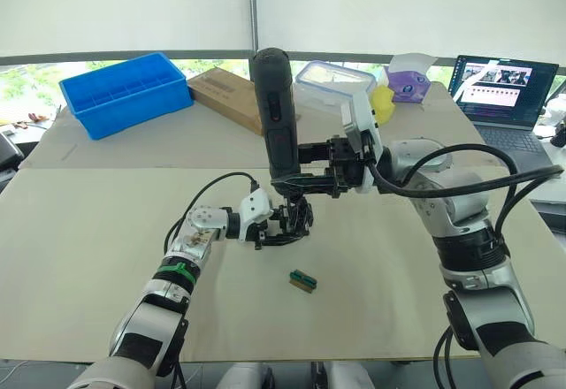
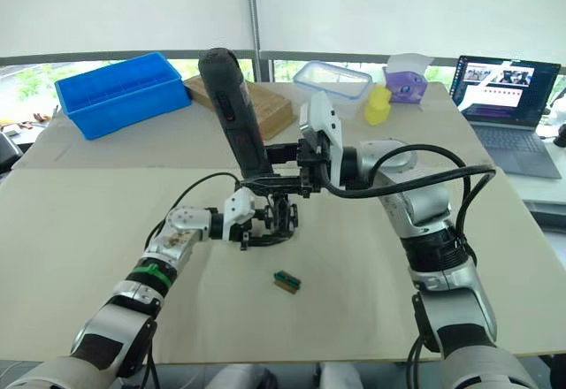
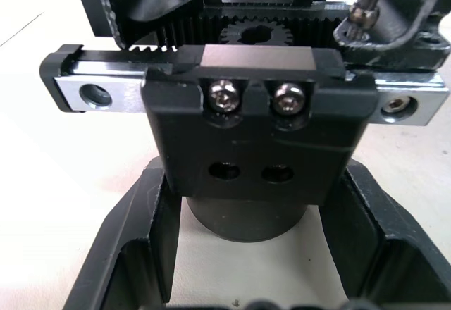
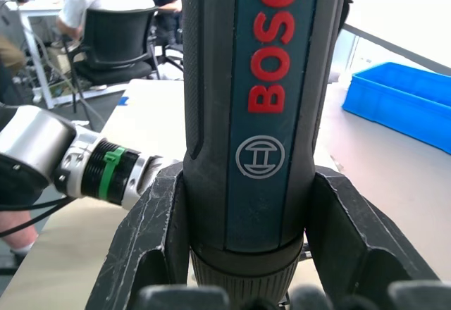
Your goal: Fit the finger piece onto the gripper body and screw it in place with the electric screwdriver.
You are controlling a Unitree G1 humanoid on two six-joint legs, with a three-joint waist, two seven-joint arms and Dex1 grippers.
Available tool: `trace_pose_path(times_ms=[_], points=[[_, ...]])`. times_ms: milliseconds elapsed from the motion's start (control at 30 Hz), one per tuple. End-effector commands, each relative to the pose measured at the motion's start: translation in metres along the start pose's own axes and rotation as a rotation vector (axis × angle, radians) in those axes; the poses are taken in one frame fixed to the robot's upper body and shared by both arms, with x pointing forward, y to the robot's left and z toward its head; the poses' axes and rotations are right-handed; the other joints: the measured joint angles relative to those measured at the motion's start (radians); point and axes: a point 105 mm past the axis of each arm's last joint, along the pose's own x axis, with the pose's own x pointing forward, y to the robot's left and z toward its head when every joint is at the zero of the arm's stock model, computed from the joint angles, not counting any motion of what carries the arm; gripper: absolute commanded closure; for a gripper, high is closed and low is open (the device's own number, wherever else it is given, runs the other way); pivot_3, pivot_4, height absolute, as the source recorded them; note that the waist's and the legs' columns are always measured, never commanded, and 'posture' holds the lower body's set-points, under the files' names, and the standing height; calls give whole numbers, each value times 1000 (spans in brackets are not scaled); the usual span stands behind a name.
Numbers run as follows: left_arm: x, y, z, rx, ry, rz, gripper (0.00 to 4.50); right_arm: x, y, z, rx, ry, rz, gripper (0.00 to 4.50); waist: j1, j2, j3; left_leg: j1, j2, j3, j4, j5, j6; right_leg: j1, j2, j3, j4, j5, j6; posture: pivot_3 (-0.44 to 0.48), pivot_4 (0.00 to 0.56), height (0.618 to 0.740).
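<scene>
Table: wide beige tabletop (image 1: 88,256); carries everything listed below.
Electric screwdriver: thick dark pen-shaped cylinder with a blue panel and red lettering (image 1: 276,110). Long axis near vertical, top leaning slightly to the robot's left; blunt end up, bit end down over the gripper body.
Right gripper (image 1: 305,166): two black fingers clamped on either side of the screwdriver's lower barrel, reaching in from the robot's right.
Gripper body: chunky black mechanical part with a round cylindrical base (image 1: 290,217), at table centre directly under the screwdriver.
Left gripper (image 1: 281,227): black fingers set narrowly around the body's round base, holding it.
Finger piece: cannot be picked out for certain.
Small block: green-and-brown piece (image 1: 302,280), lying on the table nearer the robot than the gripper body, apart from it.
Left wrist view adds: silver rail (image 3: 91,91), toothed rack with pinion, two bright screw heads (image 3: 224,97) above two open holes, thin metal bit (image 3: 370,0) meeting a screw at the body's far corner.
Right wrist view adds: red lettering on the barrel and seated people in the room behind.
</scene>
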Motion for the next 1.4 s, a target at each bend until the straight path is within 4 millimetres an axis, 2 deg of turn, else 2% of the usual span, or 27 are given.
trace_pose_path(times_ms=[33, 200, 533, 967, 1233, 1333, 1400], points=[[-1, 8, 16, 43, -33, 8, 2225, -2, 2, -51, 130, 162, 11, 2581, 0, 0, -1, 0, 0, 0, 0, 0, 0, 0, 0, 0, 0, 0, 0, 0, 150, 740], [-1, 9, 17, 43, -36, 11, 2225, -5, -2, -62, 136, 199, 8, 2581, 0, 0, -2, 1, 0, 0, 0, 0, 0, 1, 0, 0, 0, 0, 0, 0, 150, 740], [-2, 9, 18, 44, -41, 17, 2225, -8, -8, -67, 155, 207, -10, 2581, 0, 0, -3, 2, 0, 0, 0, 0, 0, 2, -1, 0, 0, 0, 0, 0, 150, 740], [-3, 10, 18, 46, -39, 14, 2225, -11, -9, -64, 149, 190, -32, 2581, 0, 0, -4, 3, 0, -1, 0, 0, 0, 2, -1, 0, 0, 0, 0, 0, 150, 740], [-2, 10, 19, 47, -42, 12, 2225, -14, -15, -36, 86, 131, -51, 2581, 1, 0, -4, 3, 0, 0, 0, 0, 0, 2, -1, 1, 0, 0, 0, 0, 150, 740], [-1, 10, 19, 46, -39, 10, 2225, -14, -17, -14, 17, 88, -47, 2581, 1, 0, -3, 2, 0, 0, 0, 0, 0, 2, -1, 1, 0, 0, 0, 0, 150, 740], [-1, 9, 18, 44, -37, 6, 2225, -12, -19, 16, -34, 1, -52, 2581, 1, 0, -3, 2, 0, 0, 0, 0, 0, 2, -1, 1, 0, 0, 0, 0, 150, 740]])
